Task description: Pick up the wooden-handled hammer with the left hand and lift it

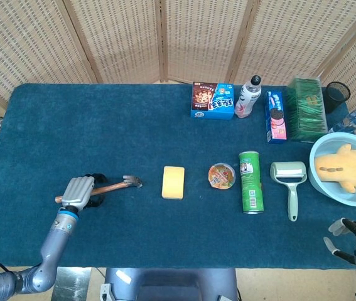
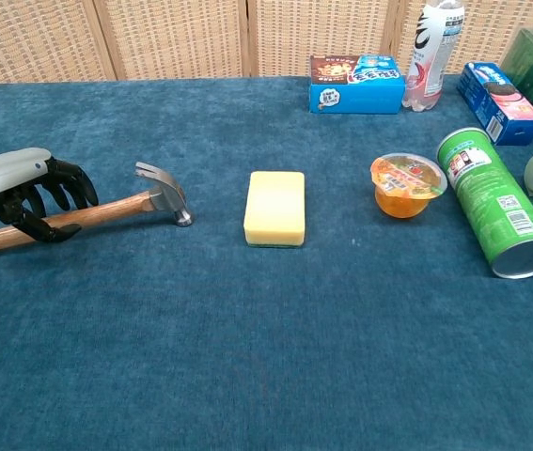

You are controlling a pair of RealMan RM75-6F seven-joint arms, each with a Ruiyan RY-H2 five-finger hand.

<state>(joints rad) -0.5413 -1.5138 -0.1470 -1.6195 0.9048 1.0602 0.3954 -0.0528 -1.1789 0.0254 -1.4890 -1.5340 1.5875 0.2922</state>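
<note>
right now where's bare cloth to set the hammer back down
Bare cloth spans the whole near edge in front of the hammer and sponge, plus the far left behind the left hand. The right side is crowded: jelly cup, green can, boxes.

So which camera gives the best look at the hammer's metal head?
The chest view: the hammer head is close and large, its claw clear, at the end of the wooden handle. In the head view it is only a tiny grey shape.
</note>
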